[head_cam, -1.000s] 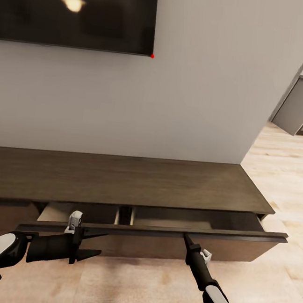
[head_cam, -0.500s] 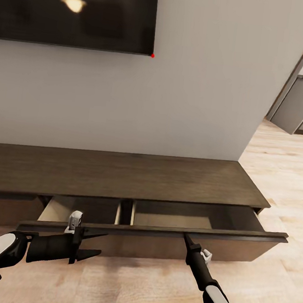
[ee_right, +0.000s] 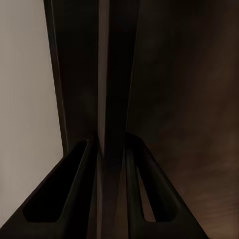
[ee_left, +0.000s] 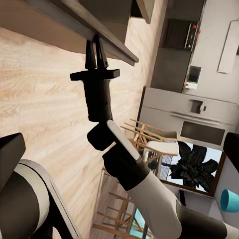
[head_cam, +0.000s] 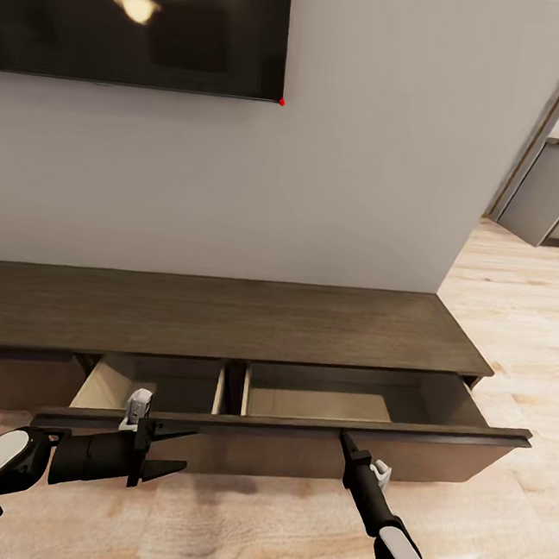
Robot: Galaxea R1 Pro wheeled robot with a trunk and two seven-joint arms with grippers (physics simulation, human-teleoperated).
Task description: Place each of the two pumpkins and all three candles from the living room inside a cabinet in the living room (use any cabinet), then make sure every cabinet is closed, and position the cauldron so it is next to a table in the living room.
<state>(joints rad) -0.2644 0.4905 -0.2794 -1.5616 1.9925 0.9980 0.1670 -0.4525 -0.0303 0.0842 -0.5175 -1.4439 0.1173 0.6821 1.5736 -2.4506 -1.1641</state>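
Cabinet (head_cam: 223, 316) drawer held pulled out, both compartments bare.

At left, the left tool (head_cam: 175, 450) is seen just in front of the drawer front (head_cam: 296, 438), its fingers spread apart with nothing between them. The pale-lined drawer is divided in two below the dark top, under a wall-mounted TV (head_cam: 140, 16). At right, the right tool (head_cam: 344, 437) is clamped on the drawer front's upper edge; in the right wrist view, the edge (ee_right: 113, 124) is gripped between the two fingers (ee_right: 74, 184). Wooden floor (head_cam: 515, 341) is seen beyond.
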